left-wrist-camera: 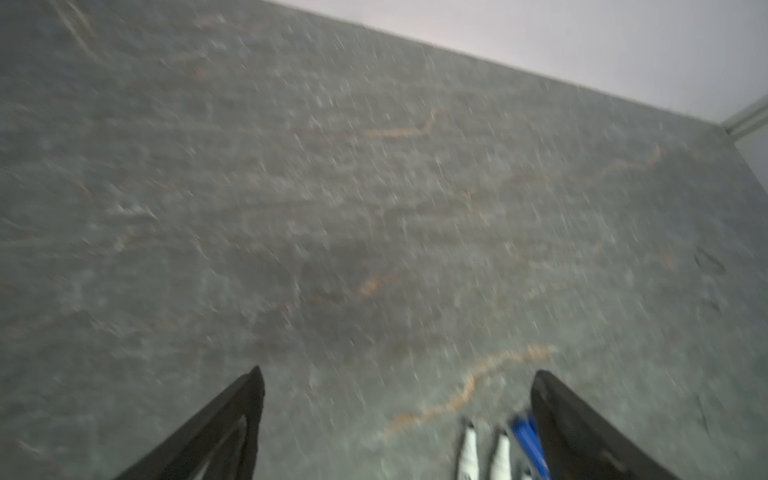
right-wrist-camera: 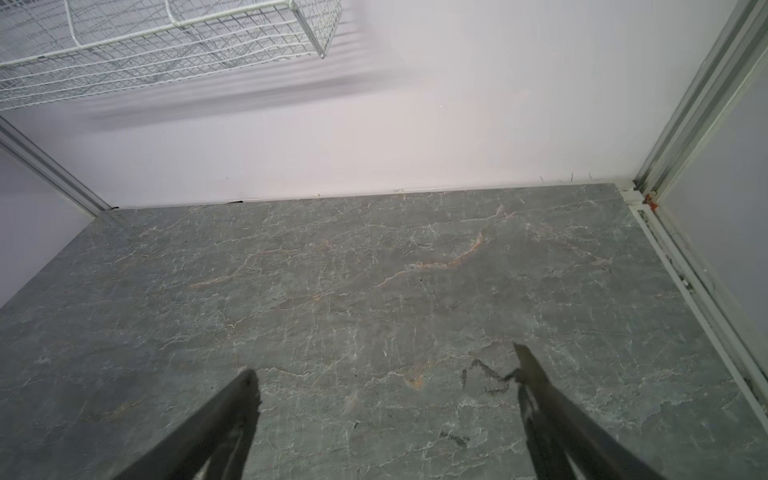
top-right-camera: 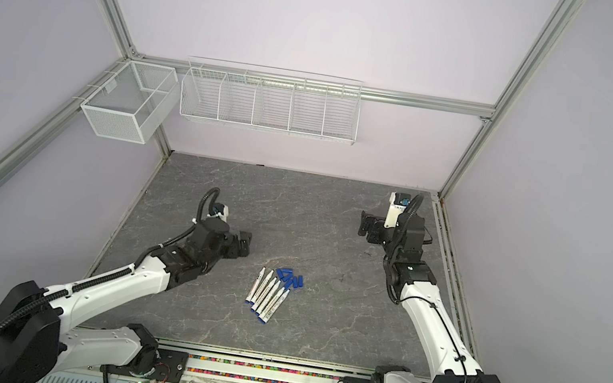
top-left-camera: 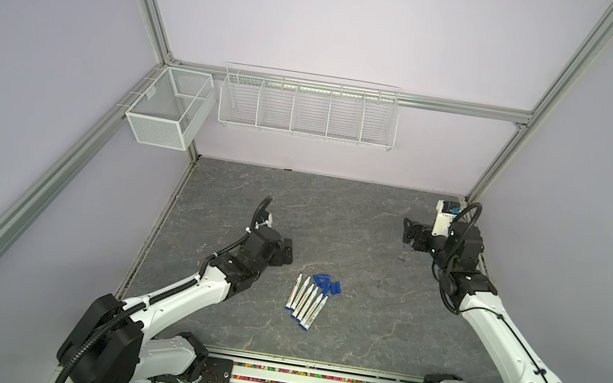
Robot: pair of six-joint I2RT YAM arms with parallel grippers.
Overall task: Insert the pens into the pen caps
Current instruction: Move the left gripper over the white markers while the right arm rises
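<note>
Several white pens [top-left-camera: 305, 301] [top-right-camera: 267, 295] lie side by side near the middle of the grey table, tips pointing away, blue end plugs toward the front. Several dark-blue pen caps [top-left-camera: 329, 285] [top-right-camera: 290, 277] lie in a loose cluster just beyond the tips. My left gripper [top-left-camera: 288, 251] [top-right-camera: 244, 244] hovers open to the left of the pens, empty. In the blurred left wrist view two white pen tips [left-wrist-camera: 469, 449] and a blue cap [left-wrist-camera: 528, 436] show beside one finger. My right gripper [top-left-camera: 407, 230] [top-right-camera: 365, 222] [right-wrist-camera: 384, 365] stands open and empty far back right, over bare table.
A white wire shelf [top-left-camera: 308, 106] hangs on the back wall and a mesh basket [top-left-camera: 166, 110] on the left frame rail. Aluminium frame posts [top-left-camera: 496, 157] bound the grey marble table [top-left-camera: 360, 315]. A rail with coloured pieces [top-left-camera: 306, 382] runs along the front edge.
</note>
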